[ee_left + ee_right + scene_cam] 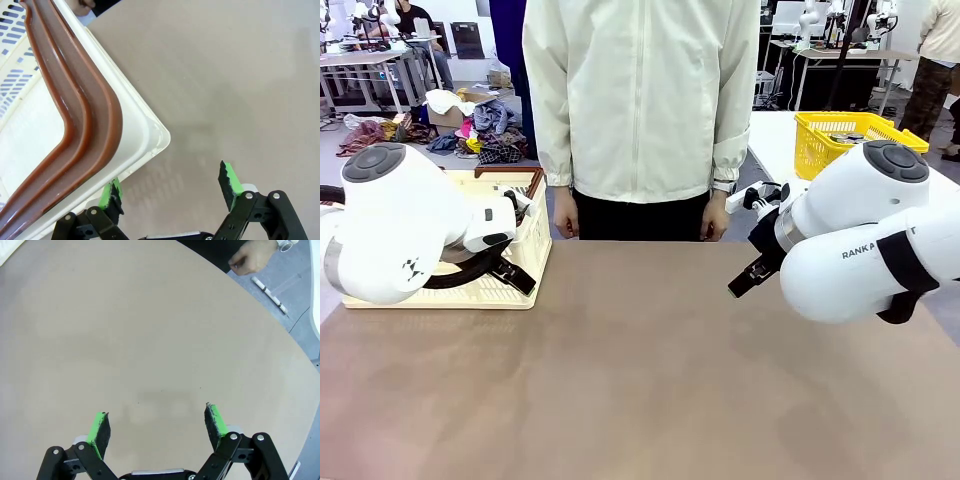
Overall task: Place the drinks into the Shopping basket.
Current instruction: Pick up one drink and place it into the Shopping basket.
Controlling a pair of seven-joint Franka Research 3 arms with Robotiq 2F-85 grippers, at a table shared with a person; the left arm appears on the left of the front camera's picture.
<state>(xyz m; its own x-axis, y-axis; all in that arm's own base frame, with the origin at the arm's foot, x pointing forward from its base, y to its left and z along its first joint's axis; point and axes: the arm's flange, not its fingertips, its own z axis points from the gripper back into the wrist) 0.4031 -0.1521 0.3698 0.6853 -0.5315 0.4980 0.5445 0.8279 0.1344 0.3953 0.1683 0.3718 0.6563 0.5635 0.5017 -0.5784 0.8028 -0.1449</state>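
Note:
The drinks are out of view. The Shopping basket [533, 262], cream-white and slotted with brown handles, stands at the table's far left, partly behind my left arm. In the left wrist view its corner [145, 135] and brown handles [87, 115] lie just left of my left gripper [171, 187], which is open and holds nothing; one green pad [111, 194] sits under the basket's rim. My right gripper [157, 427] hangs open over bare brown table with nothing between its pads.
A person in a cream jacket [640, 100] stands at the far edge, hands down; one hand [252, 257] shows near the table edge. A yellow basket [850, 135] sits on another table at back right. The brown table [640, 380] stretches wide between the arms.

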